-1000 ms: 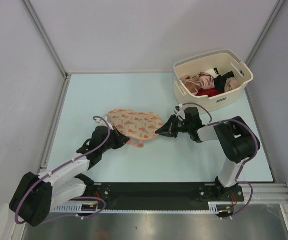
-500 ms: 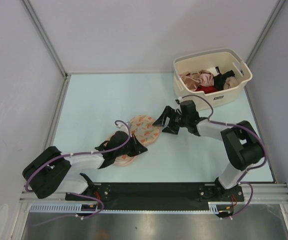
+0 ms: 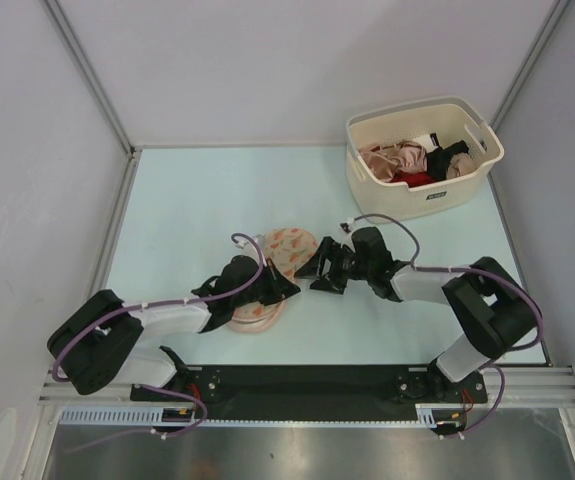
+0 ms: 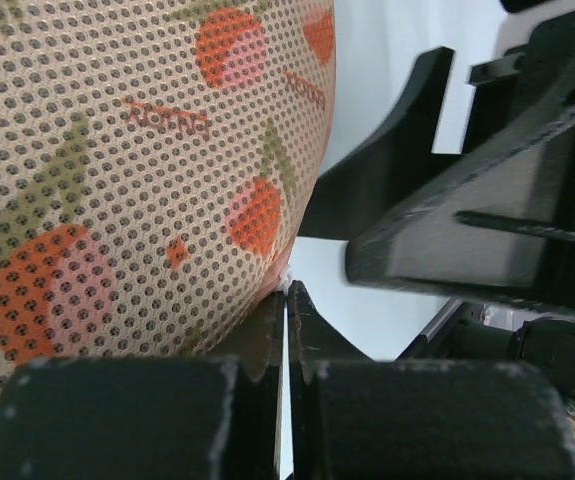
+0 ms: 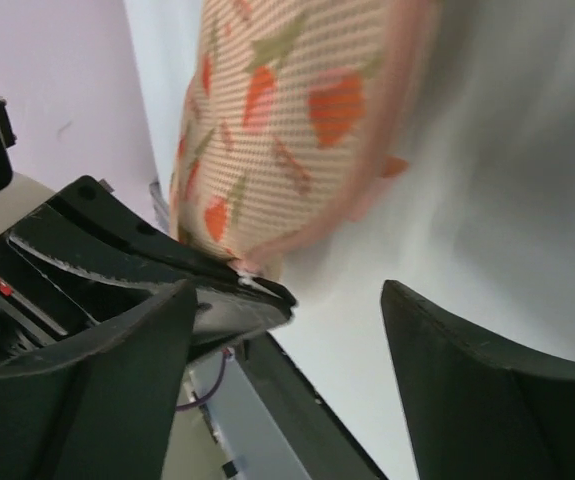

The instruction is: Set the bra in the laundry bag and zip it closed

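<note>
The peach-orange printed laundry bag (image 3: 285, 248) lies bunched at mid-table, and its mesh fills the left wrist view (image 4: 117, 150). My left gripper (image 3: 289, 291) is shut at the bag's near right edge, with a small white tab pinched at its tips (image 4: 288, 288). My right gripper (image 3: 317, 270) stands open just right of the bag, nothing between its fingers (image 5: 289, 292). It faces the bag's orange zip edge (image 5: 297, 120) and the left gripper's tips (image 5: 267, 292). The bra is out of view.
A cream plastic basket (image 3: 429, 203) with pink, red and black garments (image 3: 407, 160) stands at the back right. Grey walls close in the table on three sides. The arms' base rail (image 3: 307, 385) runs along the near edge.
My right gripper let go of the bag's right end, opened, and now sits close beside it. My left gripper travelled right along the bag's near edge, and the bag bunched up.
</note>
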Motion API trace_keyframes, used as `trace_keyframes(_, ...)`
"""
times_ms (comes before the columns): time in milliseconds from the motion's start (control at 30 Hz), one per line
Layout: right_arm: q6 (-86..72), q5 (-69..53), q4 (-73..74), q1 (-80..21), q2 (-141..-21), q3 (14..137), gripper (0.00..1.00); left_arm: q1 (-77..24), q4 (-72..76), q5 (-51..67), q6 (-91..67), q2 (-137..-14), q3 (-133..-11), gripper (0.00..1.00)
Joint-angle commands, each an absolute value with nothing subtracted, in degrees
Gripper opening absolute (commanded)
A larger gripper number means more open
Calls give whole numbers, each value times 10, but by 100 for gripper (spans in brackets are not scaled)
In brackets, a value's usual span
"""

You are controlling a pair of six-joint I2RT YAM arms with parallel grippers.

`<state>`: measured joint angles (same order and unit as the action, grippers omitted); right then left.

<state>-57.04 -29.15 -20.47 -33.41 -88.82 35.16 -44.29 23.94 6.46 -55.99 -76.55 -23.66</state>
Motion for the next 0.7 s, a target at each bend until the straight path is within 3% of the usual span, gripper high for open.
trace_keyframes(0, -626, -307, -319, -359, -949, 392, 74, -444, 269, 72, -562, -737, -226, 0)
trace_keyframes(100, -663, -319, -372, -365, -991, 397, 59, -444, 254, 68, -557, -713, -217, 0)
trace_keyframes(133, -672, -322, -383, -360, -1006, 399, 43, -444, 246, 64, -555, -706, -215, 0)
trace_keyframes(233, -683, -331, -396, -338, -1021, 410, 19, -444, 210, 55, -545, -677, -208, 0)
trace_keyframes(333, -655, -365, -367, -304, -1046, 452, 0, -443, 193, 43, -540, -654, -189, 0)
trace_keyframes(667, -478, -411, -125, -244, -1099, 610, 1, -403, 155, 36, -548, -544, -84, 0)
